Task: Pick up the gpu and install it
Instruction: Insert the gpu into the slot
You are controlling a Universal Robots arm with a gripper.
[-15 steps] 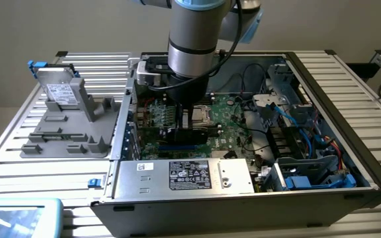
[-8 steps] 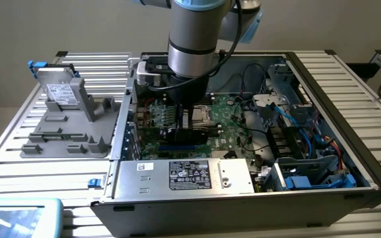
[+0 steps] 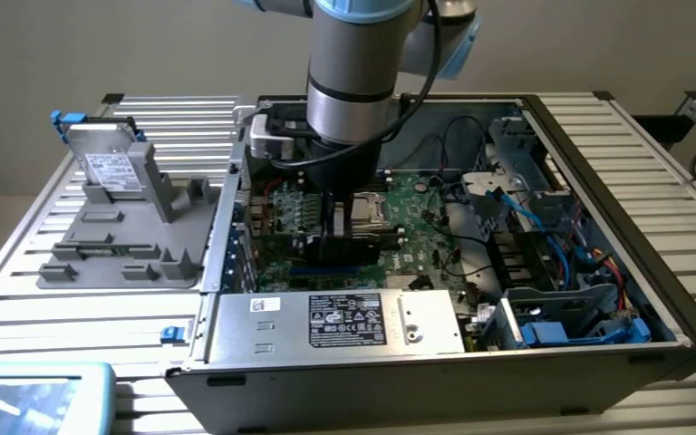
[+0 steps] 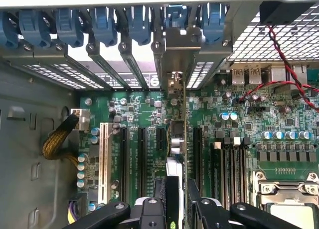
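Observation:
The gpu [image 4: 183, 139] stands on edge over the large green motherboard [image 4: 239, 139], seen as a thin line among the black expansion slots. Its silver bracket [image 4: 175, 52] sits at the rear slot openings of the case, under the blue latches. My gripper [image 4: 177, 201] is shut on the card's near end, with one black finger [image 4: 152, 209] on each side. In the exterior view the gripper [image 3: 342, 243] reaches straight down into the open computer case [image 3: 590, 154], low over the motherboard [image 3: 415, 227]. Whether the card's edge sits in a slot, I cannot tell.
A silver drive with a white label [image 3: 112, 168] rests on a grey fixture at the exterior view's left, outside the case. The power supply [image 3: 348, 322] fills the near side, and the drive cage with blue cables [image 3: 554, 299] the right. Red and black wires [image 4: 279, 64] and the processor socket [image 4: 291, 209] lie beside the slots.

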